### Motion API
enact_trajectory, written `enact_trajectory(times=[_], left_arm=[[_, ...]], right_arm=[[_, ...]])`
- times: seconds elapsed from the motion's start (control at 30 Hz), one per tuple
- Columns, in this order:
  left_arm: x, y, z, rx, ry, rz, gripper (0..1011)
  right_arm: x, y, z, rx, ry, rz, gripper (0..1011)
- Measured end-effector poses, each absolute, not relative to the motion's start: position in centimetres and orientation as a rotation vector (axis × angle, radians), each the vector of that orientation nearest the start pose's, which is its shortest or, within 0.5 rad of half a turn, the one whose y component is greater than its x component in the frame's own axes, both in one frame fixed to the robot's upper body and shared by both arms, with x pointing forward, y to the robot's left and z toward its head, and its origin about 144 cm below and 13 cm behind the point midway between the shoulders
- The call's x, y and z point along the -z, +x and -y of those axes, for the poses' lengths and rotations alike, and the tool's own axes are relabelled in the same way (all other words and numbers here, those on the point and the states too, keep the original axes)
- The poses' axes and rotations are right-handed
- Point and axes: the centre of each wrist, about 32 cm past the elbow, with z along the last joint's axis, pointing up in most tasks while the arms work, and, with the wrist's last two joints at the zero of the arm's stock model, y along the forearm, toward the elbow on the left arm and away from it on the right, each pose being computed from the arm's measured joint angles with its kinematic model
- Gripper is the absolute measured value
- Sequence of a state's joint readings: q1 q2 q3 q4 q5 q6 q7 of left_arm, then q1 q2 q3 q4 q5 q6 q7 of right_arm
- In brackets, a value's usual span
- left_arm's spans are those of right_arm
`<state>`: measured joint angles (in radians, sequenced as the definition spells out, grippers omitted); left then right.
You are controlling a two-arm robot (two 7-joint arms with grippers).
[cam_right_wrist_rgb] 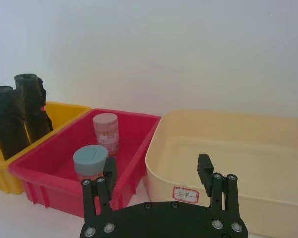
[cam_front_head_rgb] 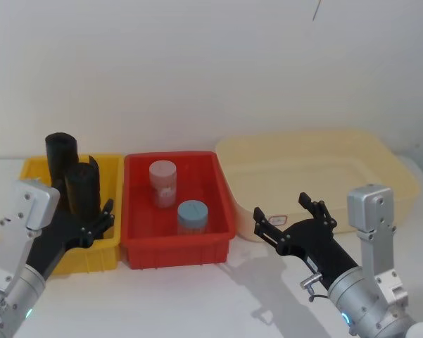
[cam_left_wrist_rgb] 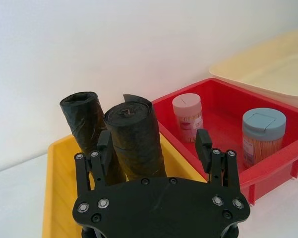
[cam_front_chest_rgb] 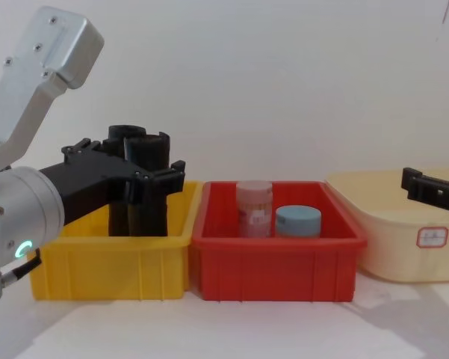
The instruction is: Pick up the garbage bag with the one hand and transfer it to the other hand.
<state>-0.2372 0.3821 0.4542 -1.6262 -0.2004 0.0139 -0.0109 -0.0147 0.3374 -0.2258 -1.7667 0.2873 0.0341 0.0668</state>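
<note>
My left gripper (cam_front_head_rgb: 98, 224) and right gripper (cam_front_head_rgb: 281, 205): black forked plates dotted with silver screws (cam_left_wrist_rgb: 103, 203), on thick silver cylindrical wrists (cam_front_chest_rgb: 19, 213); a green light (cam_front_chest_rgb: 22, 249) glows on the left.

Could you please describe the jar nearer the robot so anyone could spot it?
Find the red bin, middle of three containers. Two jars stand inside; this jar is the nearer, shorter one with a pale blue lid, while the other jar has a pink lid.
</note>
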Motion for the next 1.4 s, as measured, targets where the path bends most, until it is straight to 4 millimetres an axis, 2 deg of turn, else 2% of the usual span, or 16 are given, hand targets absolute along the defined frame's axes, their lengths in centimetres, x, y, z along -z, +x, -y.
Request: enact_trajectory(times=[0.63,1.4], left_arm=[[-120.4,49.1,-19.8,-1.125,0.061,0.269,1001],[-120.0,47.7,-18.9,-1.206,-0.004,0.268,1001]], right_arm=[[-118.9,44.3,23.7,1.230,0.026,0.075,1000],[-118.9,44.3,23.7,1.229,0.026,0.075,1000]])
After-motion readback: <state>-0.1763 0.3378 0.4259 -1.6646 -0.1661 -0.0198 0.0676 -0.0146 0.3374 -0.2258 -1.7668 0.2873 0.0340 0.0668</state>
